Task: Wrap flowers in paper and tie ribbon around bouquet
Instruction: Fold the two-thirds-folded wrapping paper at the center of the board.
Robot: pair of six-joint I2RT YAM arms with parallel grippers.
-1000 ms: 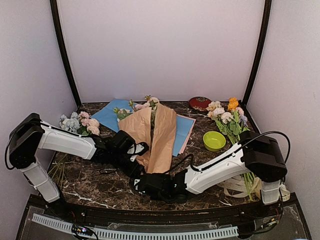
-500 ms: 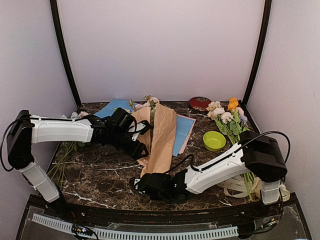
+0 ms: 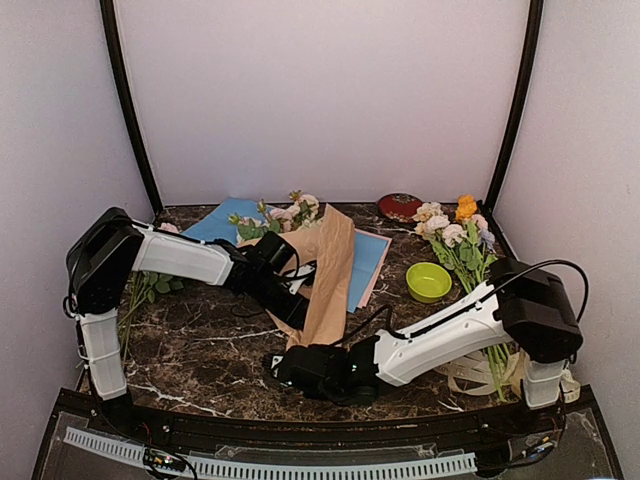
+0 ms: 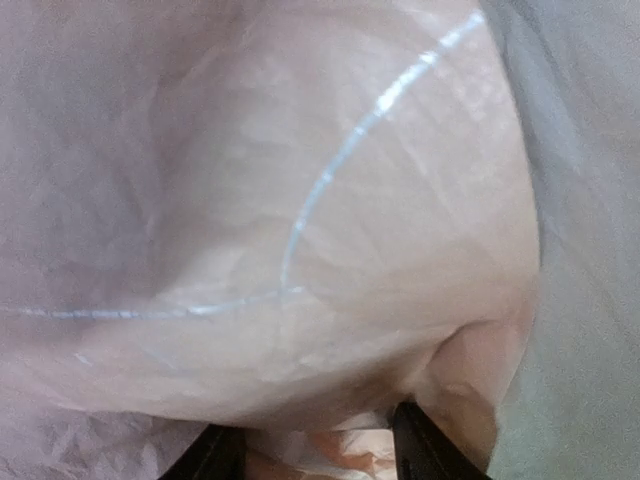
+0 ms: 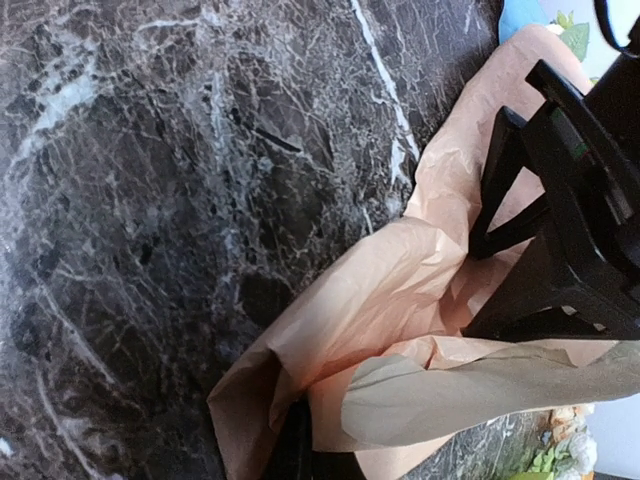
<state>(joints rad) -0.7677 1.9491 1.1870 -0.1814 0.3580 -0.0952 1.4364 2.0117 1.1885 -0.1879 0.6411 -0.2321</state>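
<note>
The left pincer [image 4: 318, 452] has its two dark fingers part-way apart, with a bulging fold of the paper [image 3: 325, 270] between them. Whether they press that fold cannot be told. It stands at the left edge of the wrap, about halfway along it. The right pincer [image 5: 303, 448] is closed on the narrow near end of the paper, low on the worktop [image 3: 200, 350].

The paper forms a loose cone whose long axis runs from far to near. The wide mouth is at the far end and the tip leans slightly left toward the near edge. The flowers [image 3: 285, 215] show at the far mouth, their pink and cream blooms and green leaves pointing far and a little left. Their stems are hidden inside the wrap.

The sheet is thin, creased and peach-tan, with a faint sheen and a pale crease line across it in the left wrist view. Its turned-over flap is a duller grey-beige. The worktop is dark marble-like stone with white veins.

A light blue sheet [image 3: 215, 232] lies under the wrap and shows on both sides. To the right are a lime-green bowl [image 3: 428, 282], a round red dish [image 3: 400, 207] at the far edge, and a loose bunch with an orange bloom [image 3: 455, 235]. The ribbon [image 3: 468, 376] lies in cream loops at the near right, well apart from the wrap and behind the right arm, which crosses the worktop between them.
</note>
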